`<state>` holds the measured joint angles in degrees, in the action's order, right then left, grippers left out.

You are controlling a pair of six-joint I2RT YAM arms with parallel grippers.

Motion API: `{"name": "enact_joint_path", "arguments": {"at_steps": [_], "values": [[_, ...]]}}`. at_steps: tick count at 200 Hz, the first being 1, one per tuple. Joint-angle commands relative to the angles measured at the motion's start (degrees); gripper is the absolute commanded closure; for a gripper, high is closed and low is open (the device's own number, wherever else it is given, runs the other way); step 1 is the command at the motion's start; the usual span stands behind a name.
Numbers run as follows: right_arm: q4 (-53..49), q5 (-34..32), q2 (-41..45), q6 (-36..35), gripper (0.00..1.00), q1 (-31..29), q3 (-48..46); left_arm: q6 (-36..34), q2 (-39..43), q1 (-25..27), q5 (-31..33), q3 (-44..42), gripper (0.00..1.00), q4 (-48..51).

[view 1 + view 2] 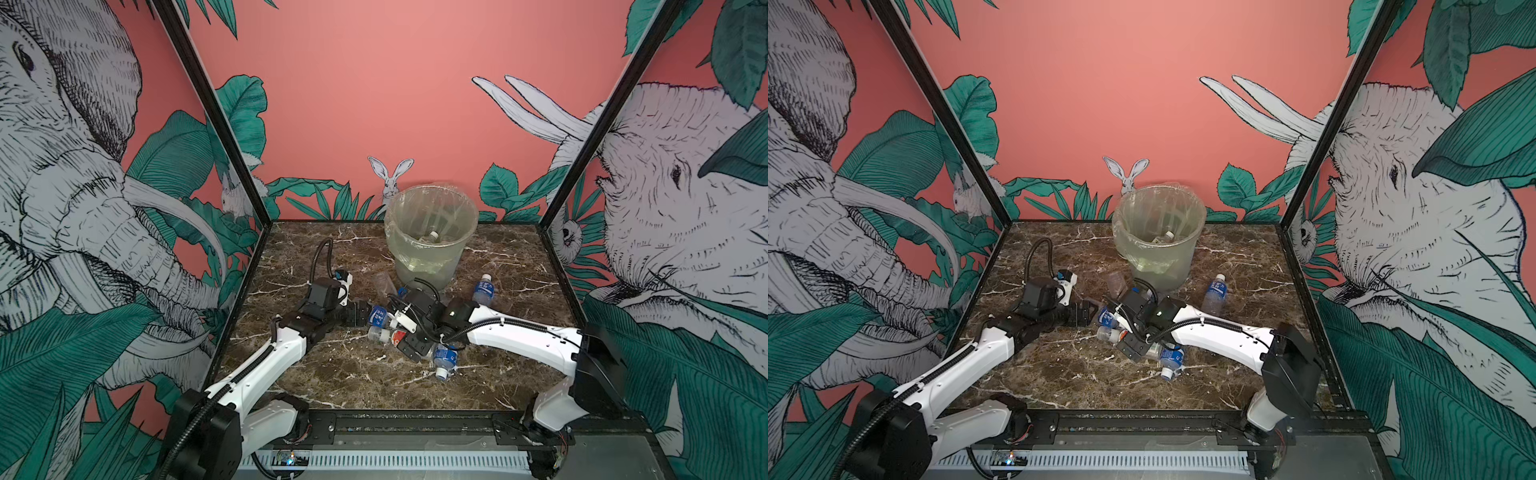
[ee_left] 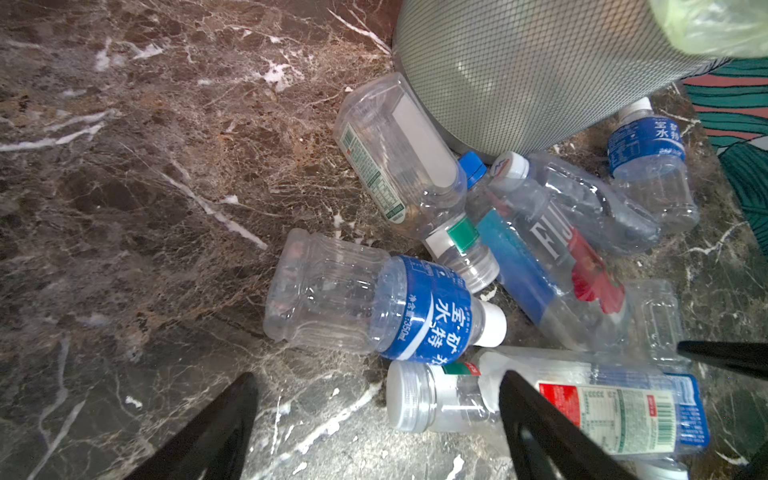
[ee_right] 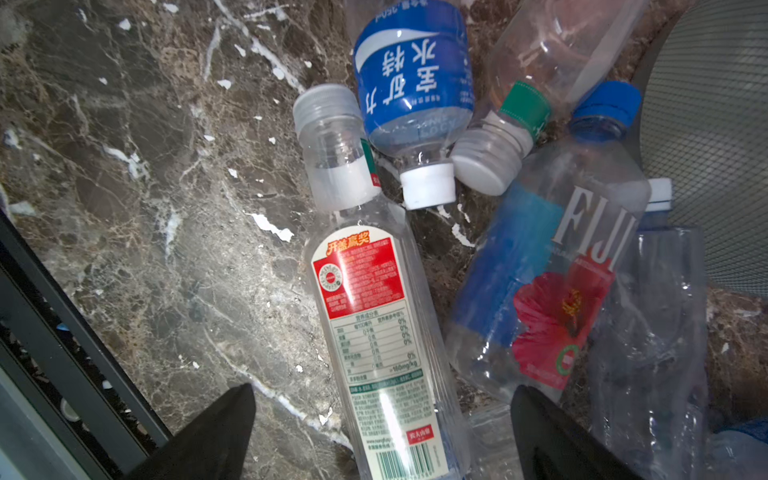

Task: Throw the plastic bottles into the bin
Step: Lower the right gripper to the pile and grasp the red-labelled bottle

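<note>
in a top view the bin (image 1: 430,249) sits at the tabletop's (image 1: 332,374) back edge, bottles (image 1: 380,320) heaped just before it. left wrist: left gripper (image 2: 378,376) wide, empty, at the bottles. right wrist: right gripper (image 3: 382,388) wide astride a red-label bottle (image 3: 374,311), not gripping; bottles likely empty, light, thin, slick, so pinch mid-body at the label.

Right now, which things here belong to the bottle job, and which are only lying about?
Job: bin; Fiji bottle; blue-labelled bottles; red-labelled bottle; green-collared bottle; crushed clear bottle.
Only surroundings: marble tabletop; jungle mural walls.
</note>
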<state>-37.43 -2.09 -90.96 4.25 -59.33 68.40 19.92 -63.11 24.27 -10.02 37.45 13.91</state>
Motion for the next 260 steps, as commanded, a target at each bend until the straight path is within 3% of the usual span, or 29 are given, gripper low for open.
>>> {"name": "enact_joint_path", "arguments": {"at_steps": [1, 55, 143, 206, 260], "values": [[0.5, 0.6, -2.4, -0.7, 0.02, -0.5, -0.4, 0.0, 0.0, -0.4, 0.4, -1.0, 0.09, 1.1], [0.9, 1.6, -6.4, -0.3, 0.03, -0.5, -0.5, -0.4, -0.5, -0.5, 0.3, -0.6, 0.09, 1.4], [2.3, 6.9, -8.8, 0.5, 0.16, -1.0, -0.5, 0.0, -0.8, -0.5, 0.1, -1.2, 0.09, 1.1], [3.5, 6.3, -11.6, 1.7, 0.15, -1.8, -0.2, -0.3, -0.9, -0.5, -0.1, -1.1, 0.09, 1.1], [3.4, 5.7, -13.4, 1.7, 0.26, -1.8, -0.1, -0.4, -1.0, -0.5, -0.9, -1.3, 0.09, 0.9]]}}
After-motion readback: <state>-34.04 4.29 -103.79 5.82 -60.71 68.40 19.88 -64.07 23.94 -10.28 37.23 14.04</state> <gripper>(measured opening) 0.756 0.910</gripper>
